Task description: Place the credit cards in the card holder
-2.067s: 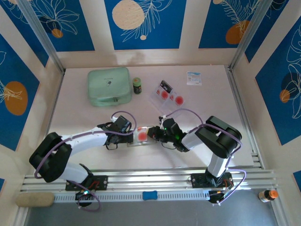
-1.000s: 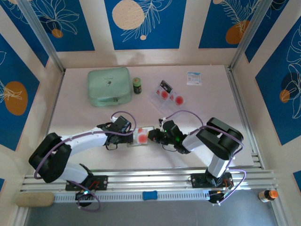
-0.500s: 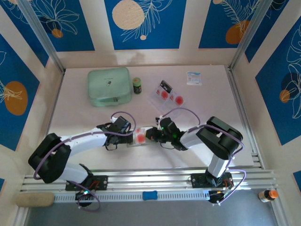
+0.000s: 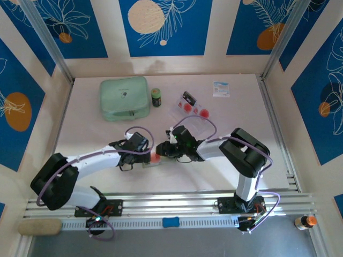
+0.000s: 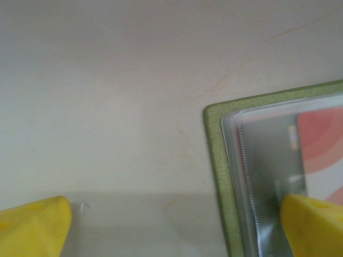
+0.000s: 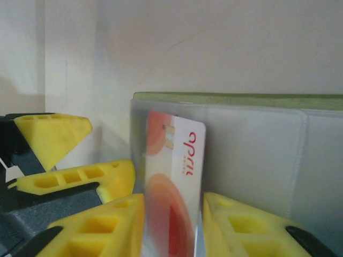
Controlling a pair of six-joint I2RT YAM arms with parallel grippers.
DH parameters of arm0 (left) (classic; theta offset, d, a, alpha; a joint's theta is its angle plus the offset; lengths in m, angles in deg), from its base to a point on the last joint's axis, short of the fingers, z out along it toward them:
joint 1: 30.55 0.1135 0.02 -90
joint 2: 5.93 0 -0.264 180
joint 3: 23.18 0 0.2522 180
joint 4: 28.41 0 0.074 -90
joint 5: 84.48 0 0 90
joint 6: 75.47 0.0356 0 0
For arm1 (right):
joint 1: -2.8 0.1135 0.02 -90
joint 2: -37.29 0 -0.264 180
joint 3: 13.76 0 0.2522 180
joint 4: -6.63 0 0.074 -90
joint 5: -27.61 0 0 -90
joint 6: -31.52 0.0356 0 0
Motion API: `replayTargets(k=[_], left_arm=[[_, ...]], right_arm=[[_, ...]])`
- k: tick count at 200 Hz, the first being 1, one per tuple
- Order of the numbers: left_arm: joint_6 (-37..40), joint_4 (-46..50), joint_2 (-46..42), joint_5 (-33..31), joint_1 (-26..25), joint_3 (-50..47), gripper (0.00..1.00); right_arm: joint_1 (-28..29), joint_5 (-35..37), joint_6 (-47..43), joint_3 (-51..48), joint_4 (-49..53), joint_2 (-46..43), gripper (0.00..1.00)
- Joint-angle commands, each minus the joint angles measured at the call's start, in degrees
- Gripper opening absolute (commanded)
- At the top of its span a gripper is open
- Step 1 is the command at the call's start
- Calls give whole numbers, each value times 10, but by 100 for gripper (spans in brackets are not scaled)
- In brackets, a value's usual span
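In the card holder (image 6: 241, 98) sits one credit card (image 6: 177, 160), partly sleeved.

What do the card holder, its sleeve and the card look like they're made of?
Card holder: olive matte rim, likely fabric or faux leather. Sleeve: greyish clear plastic, glossy, with a welded seam. Card: probably stiff plastic, smooth printed white-and-red face.

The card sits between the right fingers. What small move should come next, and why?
Probably the right gripper should slide the credit card deeper into the clear sleeve of the card holder. The card's near end lies between the gripper's fingers, so it looks only partly in, and the open left gripper seems to rest one finger on the holder, steadying it.
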Motion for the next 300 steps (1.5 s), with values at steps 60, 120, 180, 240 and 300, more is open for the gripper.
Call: replayTargets(k=[60,120,180,240,300], left_arm=[[-49,68,-56,-31,52,-16,100],[-35,45,4,-7,66,-15,100],[-14,18,51,22,67,-1,100],[-10,4,67,34,67,-1,100],[-10,0,63,38,66,0,100]], right_arm=[[-15,12,-143,102,282,-58,24],[-8,18,-174,188,342,15,6],[8,28,-186,220,370,59,4],[40,24,-178,258,383,94,1],[51,15,-165,288,389,90,0]])
